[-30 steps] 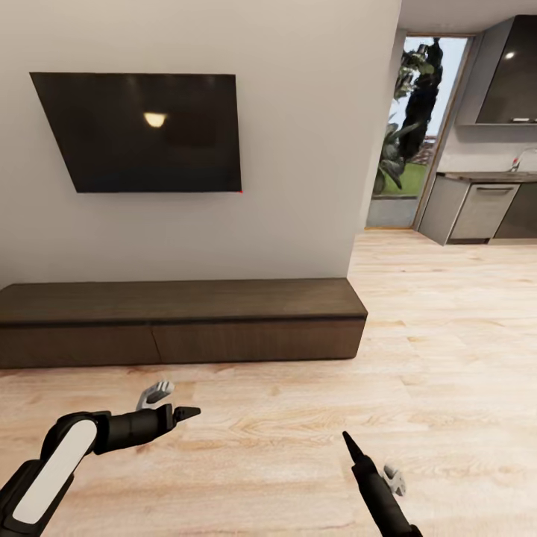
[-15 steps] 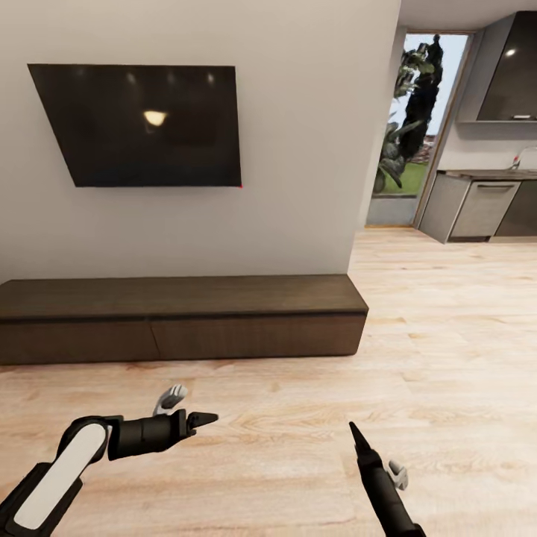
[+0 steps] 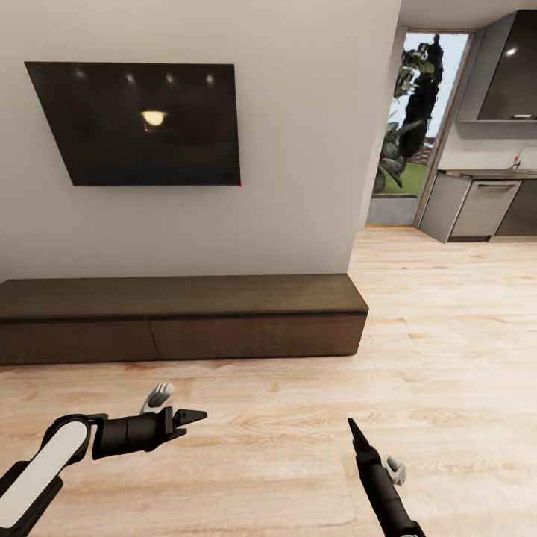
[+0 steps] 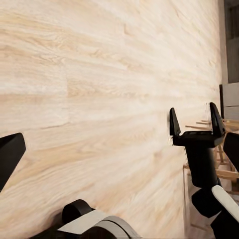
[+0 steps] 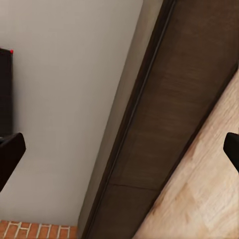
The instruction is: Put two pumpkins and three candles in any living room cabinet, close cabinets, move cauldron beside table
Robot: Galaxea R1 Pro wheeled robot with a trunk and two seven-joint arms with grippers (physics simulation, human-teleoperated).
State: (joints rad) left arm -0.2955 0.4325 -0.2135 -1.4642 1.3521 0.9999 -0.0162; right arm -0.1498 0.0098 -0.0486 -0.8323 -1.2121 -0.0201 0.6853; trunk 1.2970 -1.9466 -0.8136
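Note:
The cabinet (image 3: 179, 317) runs along the white wall, a long low dark brown unit with its drawer fronts flush and shut. My left gripper (image 3: 179, 404) hovers open over the wooden floor a little in front of the cabinet's middle, empty. My right gripper (image 3: 371, 450) hangs open and empty over the floor further right and nearer to me. The left wrist view looks along the floor at the right gripper (image 4: 195, 122), whose two black fingertips stand apart. In the right wrist view the cabinet (image 5: 174, 99) and the wall lie between widely spread fingers.
A dark television (image 3: 142, 123) hangs on the wall above the cabinet. To the right, a glass doorway (image 3: 414, 127) shows plants outside, and grey kitchen units (image 3: 481, 209) stand at the far right. Wooden chair legs (image 4: 219, 149) show beyond the right gripper.
The head view has shifted slightly, so the television sits a bit higher. My left gripper reached a little to the right, then drew back some. The right gripper barely moved.

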